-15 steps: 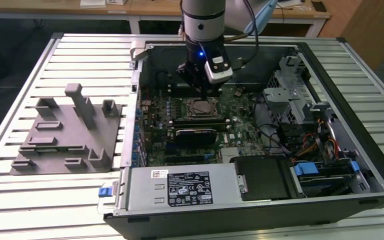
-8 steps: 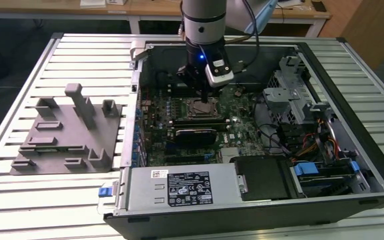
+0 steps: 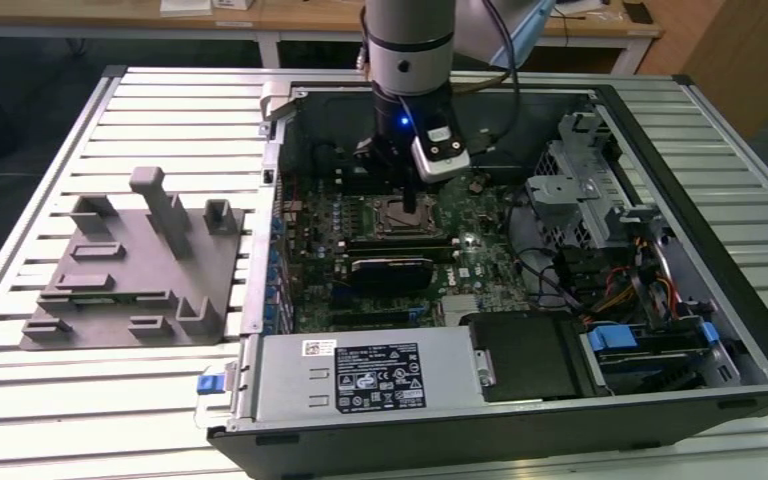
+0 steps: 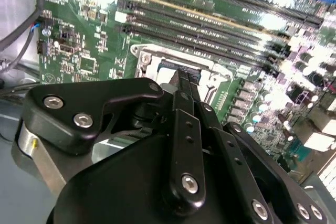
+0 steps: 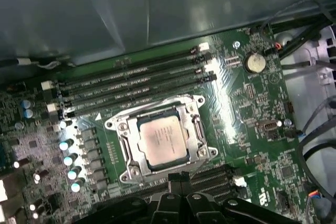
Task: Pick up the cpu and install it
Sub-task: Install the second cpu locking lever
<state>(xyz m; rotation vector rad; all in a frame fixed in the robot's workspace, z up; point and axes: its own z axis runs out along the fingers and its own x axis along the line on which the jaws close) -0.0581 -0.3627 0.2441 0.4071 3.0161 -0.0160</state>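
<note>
Cpu (image 5: 161, 139) seated in socket (image 5: 126, 158)

I see an open computer case (image 3: 704, 400) lying on a slatted metal table (image 3: 117, 400). Inside it sits a green motherboard (image 3: 484, 270), and in the first wrist view 4 long black memory slots (image 5: 136, 85) run side by side near a round coin battery (image 5: 255, 62). A silver power supply (image 3: 357, 375) fills the case's near edge (a blue clip (image 3: 208, 383) sticks out beside it). A grey fixture (image 3: 131, 270) rests on the table toward the exterior view's left, right beside the case. Bundled cables (image 3: 611, 290) lie toward that view's right.
</note>
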